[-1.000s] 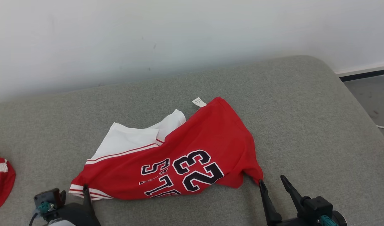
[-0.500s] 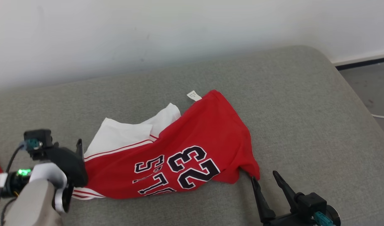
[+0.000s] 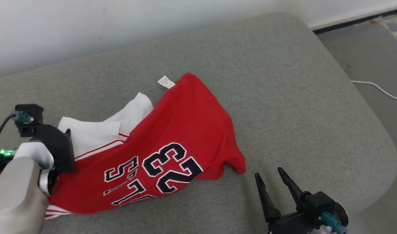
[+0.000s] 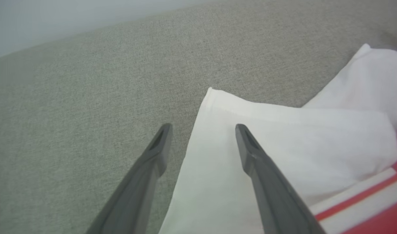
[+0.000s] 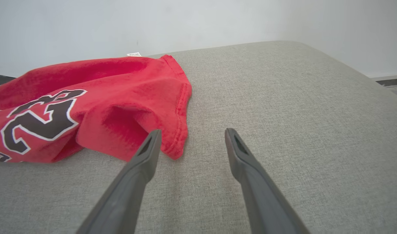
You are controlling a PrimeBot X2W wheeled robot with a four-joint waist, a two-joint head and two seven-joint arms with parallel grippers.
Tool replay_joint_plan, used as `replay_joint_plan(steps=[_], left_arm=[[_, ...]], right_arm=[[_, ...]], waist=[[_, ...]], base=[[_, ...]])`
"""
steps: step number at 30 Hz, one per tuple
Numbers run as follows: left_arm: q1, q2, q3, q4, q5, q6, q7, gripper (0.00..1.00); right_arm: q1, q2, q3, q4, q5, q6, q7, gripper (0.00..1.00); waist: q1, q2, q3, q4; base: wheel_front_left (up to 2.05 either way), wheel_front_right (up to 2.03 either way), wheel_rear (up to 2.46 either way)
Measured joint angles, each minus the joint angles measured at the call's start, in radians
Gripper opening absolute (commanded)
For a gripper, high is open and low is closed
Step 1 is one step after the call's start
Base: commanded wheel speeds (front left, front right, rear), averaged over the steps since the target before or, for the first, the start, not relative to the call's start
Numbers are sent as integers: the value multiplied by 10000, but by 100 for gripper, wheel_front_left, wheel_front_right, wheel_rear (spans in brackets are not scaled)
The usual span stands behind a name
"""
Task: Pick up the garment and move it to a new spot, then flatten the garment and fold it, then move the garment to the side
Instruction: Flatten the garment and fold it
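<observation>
- Jersey (image 3: 172, 146) lies crumpled on the grey cushion (image 3: 282, 81), red body skewed, white sleeve (image 4: 282, 146) bunched on my left.
- Left gripper (image 4: 203, 126) is spread wide and empty, straddling the sleeve's edge: one finger over white cloth, one over the cushion.
- Right gripper (image 3: 268, 171) is open too, empty, just beside the red hem corner (image 5: 175, 152).
- Light, limp cloth, I reckon. It'll sag and drag, so I'd pinch at the sleeve edge and hem corner, not mid-panel.

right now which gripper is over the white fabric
The left gripper: its open fingers straddle the edge of the white fabric. The right gripper hangs open over bare cushion beside the red hem.
</observation>
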Motion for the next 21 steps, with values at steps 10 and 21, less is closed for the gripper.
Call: replay_joint_plan(steps=[10,21], left_arm=[[-283,458,15,777,82,314,449,95],[-452,107,65,775,-290,276,360,0]], right_arm=[[-146,2,242,29,52,0,-77,100],[-104,4,111,42,4,0,-75,100]], waist=[[-1,0,503,-777],[-1,0,513,-579]], base=[[0,0,0],[0,0,0]])
